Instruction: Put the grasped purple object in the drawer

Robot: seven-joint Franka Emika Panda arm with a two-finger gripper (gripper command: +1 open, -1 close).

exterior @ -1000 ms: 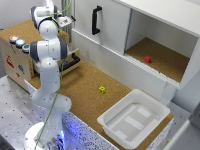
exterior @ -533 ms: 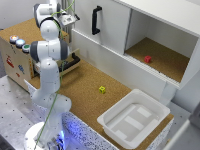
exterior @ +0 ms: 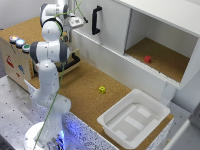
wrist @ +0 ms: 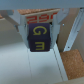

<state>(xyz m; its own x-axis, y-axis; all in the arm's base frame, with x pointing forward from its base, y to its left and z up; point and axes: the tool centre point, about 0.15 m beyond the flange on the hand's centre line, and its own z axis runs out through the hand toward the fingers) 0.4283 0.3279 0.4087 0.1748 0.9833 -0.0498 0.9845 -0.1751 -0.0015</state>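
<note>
Gripper (wrist: 39, 36) clamped on purple block (wrist: 40, 38) by opposite flat sides, directly above the open drawer (wrist: 35, 67); block appears rigid, light, unlikely to slip.

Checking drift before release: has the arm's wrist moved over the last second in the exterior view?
Yes, slightly. The wrist has shifted toward the exterior view's right, closer to the white cabinet's black handle. The small yellow cube on the table stayed put.

One arm (exterior: 49, 55), one white tub (exterior: 134, 119), one white cabinet (exterior: 125, 35), three round buttons (exterior: 19, 43), two small cubes: yellow (exterior: 102, 89), red (exterior: 147, 59).
</note>
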